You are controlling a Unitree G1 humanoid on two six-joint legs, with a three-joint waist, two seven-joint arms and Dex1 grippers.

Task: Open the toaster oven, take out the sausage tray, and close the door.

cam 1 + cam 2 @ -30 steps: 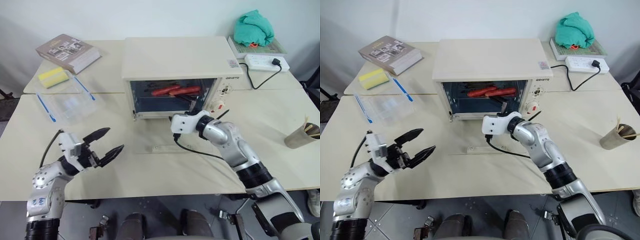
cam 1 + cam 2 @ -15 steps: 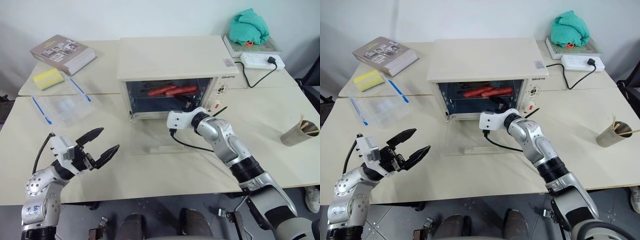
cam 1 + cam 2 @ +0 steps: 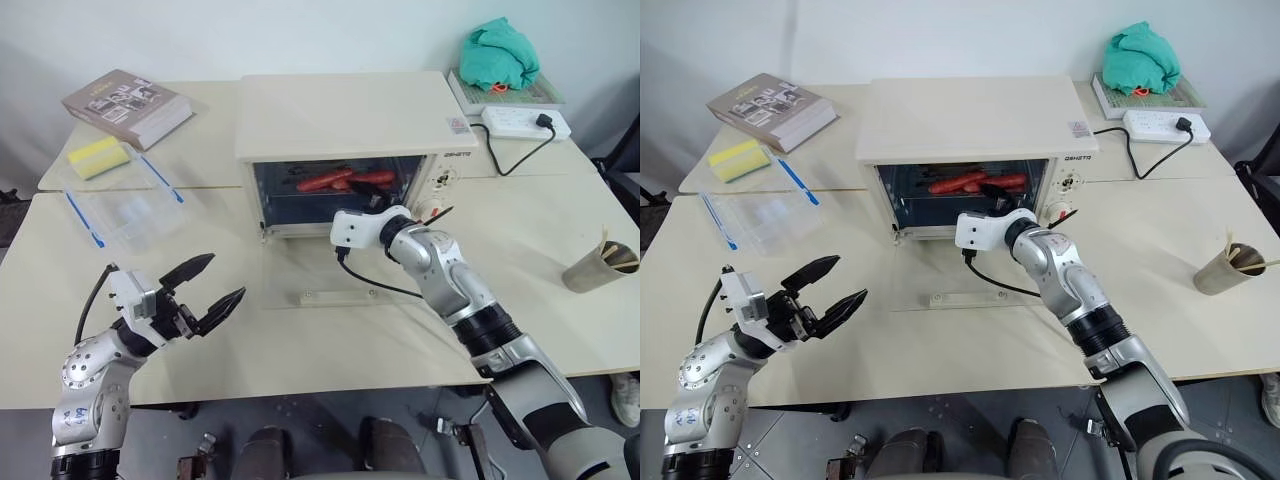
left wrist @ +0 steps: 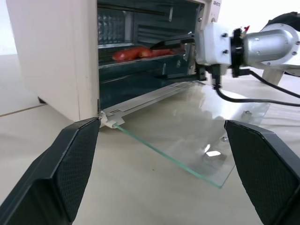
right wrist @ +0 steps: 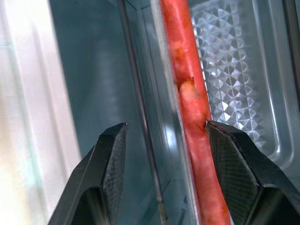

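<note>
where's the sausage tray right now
The sausage tray sits on the rack inside the toaster oven, behind the door lying open flat on the table. The right gripper is at the oven's opening, at the tray's front edge.

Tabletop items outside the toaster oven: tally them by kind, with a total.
Book: 2
Yellow sponge: 1
Clear plastic box: 1
Green cloth: 1
Power strip: 1
Cup: 1
Total: 7

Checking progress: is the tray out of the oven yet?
No, the tray with its sausages sits on the rack inside the oven.
</note>
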